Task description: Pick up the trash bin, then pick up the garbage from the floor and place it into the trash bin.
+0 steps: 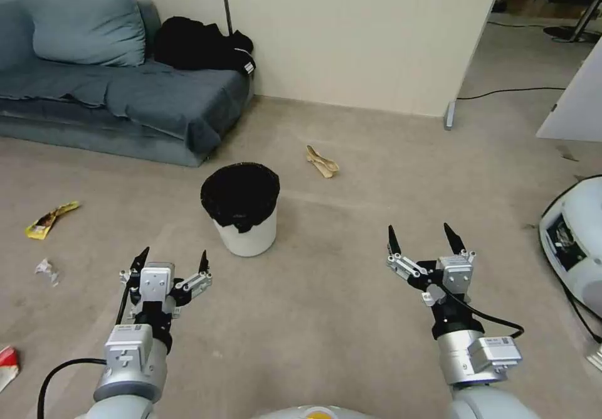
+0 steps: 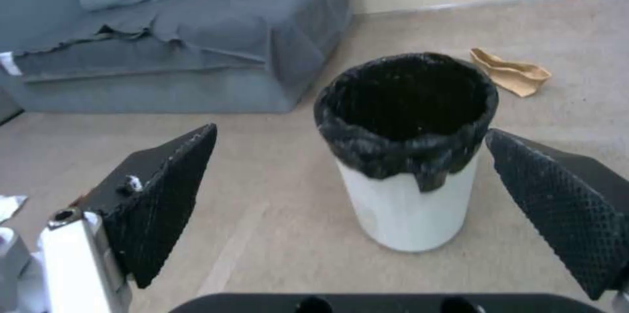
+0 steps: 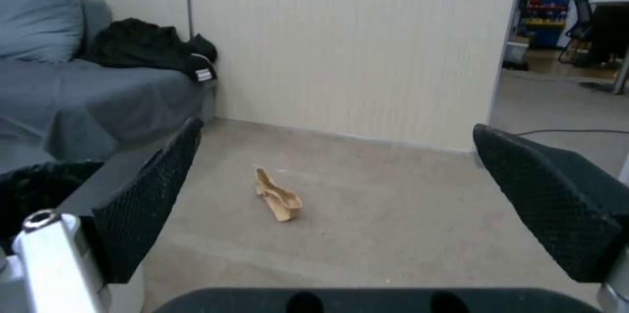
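From the head camera you see the trash bin (image 1: 241, 209) upright on the carpet, ahead of the left gripper (image 1: 171, 259) and right gripper (image 1: 423, 238), both wide open and empty. A tan scrap (image 1: 322, 162) lies beyond. Your left wrist camera faces the bin (image 2: 406, 156). Your right wrist camera faces the scrap (image 3: 278, 201).

What I can't make out

My head view's left edge cuts off a red-and-white wrapper (image 1: 7, 365); the crumpled white scrap (image 1: 47, 271) is too small to identify; the trash bin (image 1: 241, 209) interior stays black.
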